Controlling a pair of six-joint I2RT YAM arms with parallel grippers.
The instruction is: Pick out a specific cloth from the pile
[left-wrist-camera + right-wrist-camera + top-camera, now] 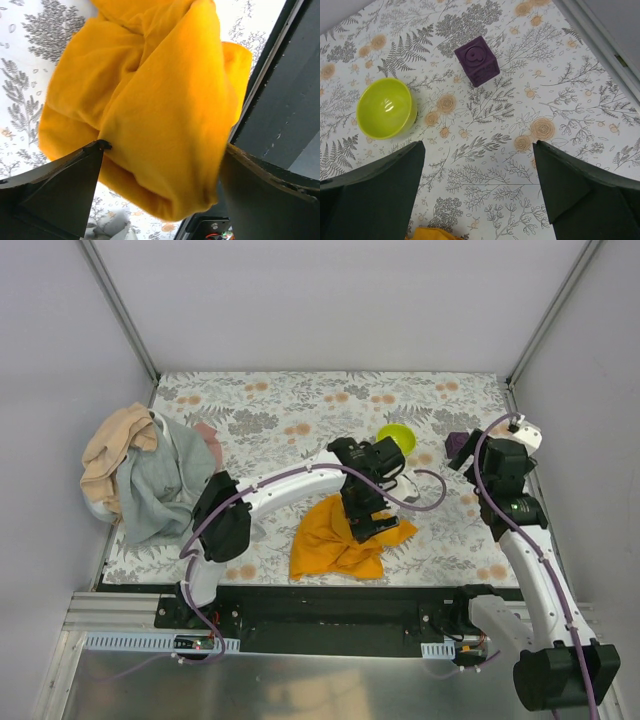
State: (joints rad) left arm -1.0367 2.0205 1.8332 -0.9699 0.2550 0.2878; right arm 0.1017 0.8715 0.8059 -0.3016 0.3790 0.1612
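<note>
Top external view: the cloth (325, 545) lies away from the pile (150, 480)

From above, a big flowery table (300, 405) takes up most of the view. The pile sits at its far left. It has a grey cloth (160, 495), a tan cloth (110, 450) on top and a bit of pink cloth (210, 443) behind.

The cloth is bright orange. It lies crumpled near the front edge in the middle, well apart from the pile. The left gripper (372, 523) is right on its upper right part.

The left wrist view shows more. The jaws are spread wide and orange folds bulge between them. One finger (75, 185) touches the fabric (the other side is too blurry to tell).

The right gripper (479, 145) is spread wide too. It holds nothing and hangs over bare table. Its wrist view shows the lime bowl (386, 107) and the small purple cube (477, 60) clearly.
</note>
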